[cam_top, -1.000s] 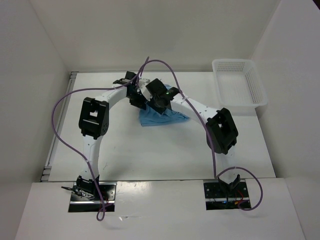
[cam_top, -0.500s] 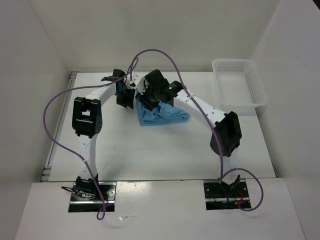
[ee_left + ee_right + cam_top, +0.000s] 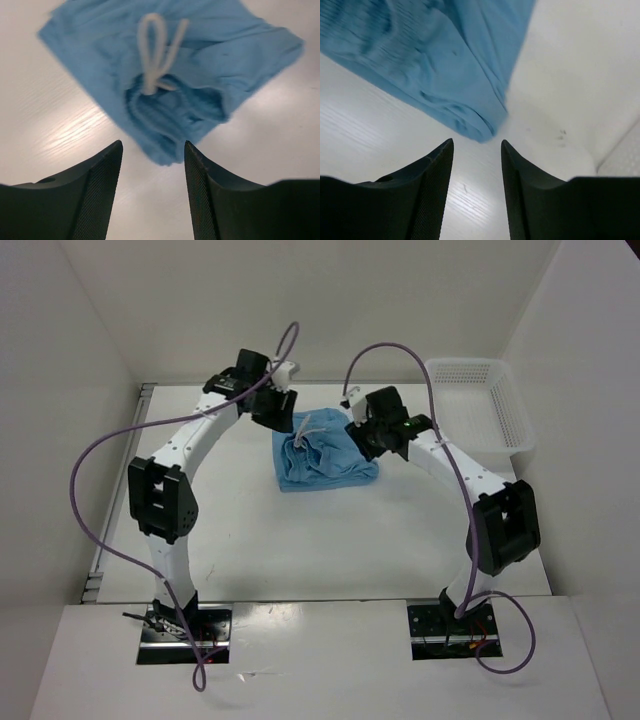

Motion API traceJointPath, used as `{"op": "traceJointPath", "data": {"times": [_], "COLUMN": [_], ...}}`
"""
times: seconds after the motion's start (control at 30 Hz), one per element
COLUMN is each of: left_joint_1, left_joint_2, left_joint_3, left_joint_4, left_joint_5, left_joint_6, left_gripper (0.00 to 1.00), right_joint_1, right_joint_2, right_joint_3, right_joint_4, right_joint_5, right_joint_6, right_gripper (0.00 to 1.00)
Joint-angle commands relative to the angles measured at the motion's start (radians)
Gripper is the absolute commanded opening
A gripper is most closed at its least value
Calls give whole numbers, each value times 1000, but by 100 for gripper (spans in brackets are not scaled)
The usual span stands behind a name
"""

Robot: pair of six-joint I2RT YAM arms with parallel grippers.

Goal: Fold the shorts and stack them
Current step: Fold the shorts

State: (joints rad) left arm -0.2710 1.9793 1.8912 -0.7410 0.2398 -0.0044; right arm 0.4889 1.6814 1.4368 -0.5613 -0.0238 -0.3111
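Two claws hang empty just above the desk (image 3: 300,540): the left claw (image 3: 152,150) has its jaws parted near the gathered waistband of the shorts (image 3: 325,460), and the right claw (image 3: 476,145) is parted less wide beside a folded corner. The shorts lie in a loosely folded blue bundle toward the back of the desk, with the white drawstring (image 3: 155,55) looped on top, well apart from the white basket (image 3: 480,410). To tidy the fold, each claw should probably pinch one outer edge low, lift together, and tuck the drawstring inside.
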Motion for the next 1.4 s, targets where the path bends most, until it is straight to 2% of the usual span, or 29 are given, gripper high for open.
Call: {"op": "traceJointPath", "data": {"times": [0.0, 0.1, 0.23, 0.57, 0.63, 0.67, 0.73, 0.77, 0.8, 1.0, 1.17, 1.3, 1.37], "left_joint_1": [-117, -210, -261, -292, -301, -301, -301, -301, -292, -238, -194, -171, -162], "left_joint_2": [34, 110, 176, 289, 314, 314, 314, 297, 283, 92, -30, -40, -40], "left_joint_3": [16, 28, 51, 115, 115, 115, 115, 106, 106, 71, -105, -257, -300], "left_joint_4": [-28, -28, -8, 55, 55, 55, 55, 55, 55, 55, 43, 34, 60], "left_joint_5": [63, 32, -43, -180, -180, -180, -180, -180, -180, -238, -277, -241, -208], "left_joint_6": [4, 4, 4, 4, 4, 4, 4, 4, 4, 4, 4, 4, 4], "left_gripper": [60, 62, 68, 69, 59, 40, 14, 5, 0, 0, 1, 10, 22], "right_joint_1": [-36, -76, -112, -121, -121, -121, -121, -121, -121, -121, -121, -121, -121], "right_joint_2": [-86, -101, -135, -158, -158, -158, -146, -135, -135, -95, -63, -45, -34], "right_joint_3": [-138, -223, -291, -380, -404, -420, -433, -434, -434, -411, -388, -368, -349], "right_joint_4": [124, 161, 199, 247, 271, 287, 296, 296, 296, 325, 325, 334, 334], "right_joint_5": [59, 68, 47, 15, 15, 15, -8, -22, -48, -71, -80, -91, -102], "right_joint_6": [10, 0, 0, -10, -10, -10, -10, -10, -10, 0, -10, -10, -10], "right_gripper": [49, 56, 59, 60, 62, 65, 69, 69, 69, 70, 70, 70, 71]}}
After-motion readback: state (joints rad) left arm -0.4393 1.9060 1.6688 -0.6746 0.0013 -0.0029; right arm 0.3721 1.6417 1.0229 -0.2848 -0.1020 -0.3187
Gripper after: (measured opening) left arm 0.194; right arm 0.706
